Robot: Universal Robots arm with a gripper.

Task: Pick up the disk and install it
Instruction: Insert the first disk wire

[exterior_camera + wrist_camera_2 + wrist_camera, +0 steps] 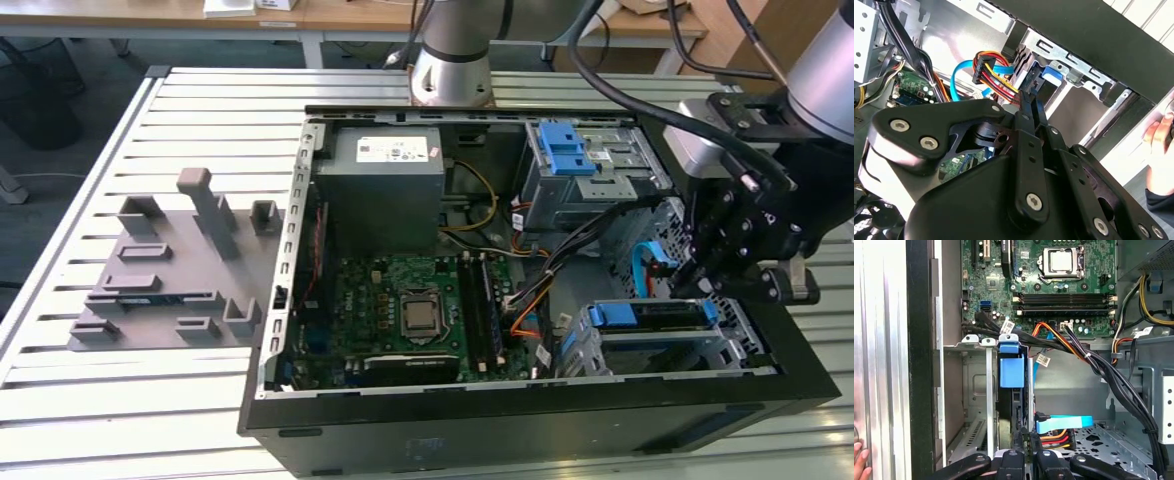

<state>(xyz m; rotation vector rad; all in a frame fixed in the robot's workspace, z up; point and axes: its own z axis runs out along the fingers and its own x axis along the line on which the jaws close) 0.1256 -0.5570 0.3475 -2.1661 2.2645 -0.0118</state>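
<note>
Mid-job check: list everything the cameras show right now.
slatted metal table: one, silver, under everything
open computer case: one, black, on the table
moulded fixture plate: one, grey, at the exterior view's left of the case
power-supply box: one, grey, inside the case
motherboard: one, green, case floor
plastic latch: one, blue, on the upper drive cage
flat silver hard disk with blue frame: one, in the lower metal bay
flat data cable: one, light blue, beside the bay
person's hand: one, at the table's edge
pincer: one, black, at the disk
</note>
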